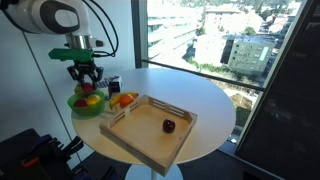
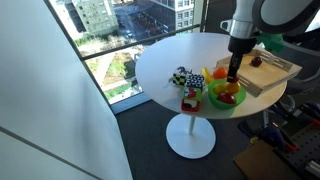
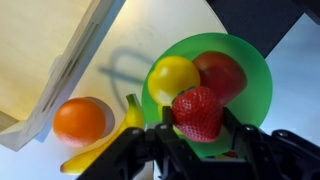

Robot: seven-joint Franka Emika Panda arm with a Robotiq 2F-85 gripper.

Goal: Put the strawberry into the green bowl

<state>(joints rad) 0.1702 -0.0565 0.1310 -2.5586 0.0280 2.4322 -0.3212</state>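
**One strawberry, one bowl**

The end effector (image 3: 198,138) grips the strawberry (image 3: 198,112) just over the green bowl (image 3: 255,70), which holds two yellow fruits (image 3: 172,78) and one red fruit (image 3: 222,72). One orange (image 3: 80,120), one banana (image 3: 130,115) and one wooden tray (image 1: 140,130) lie on the round white tabletop (image 1: 215,100), beside a window (image 1: 200,35).

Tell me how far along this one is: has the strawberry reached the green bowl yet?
Done: the strawberry is lifted, pinched in the gripper. In hand: it hangs directly over the green bowl, not yet released. Left: open the gripper so it drops beside the yellow fruits and red fruit lying inside.
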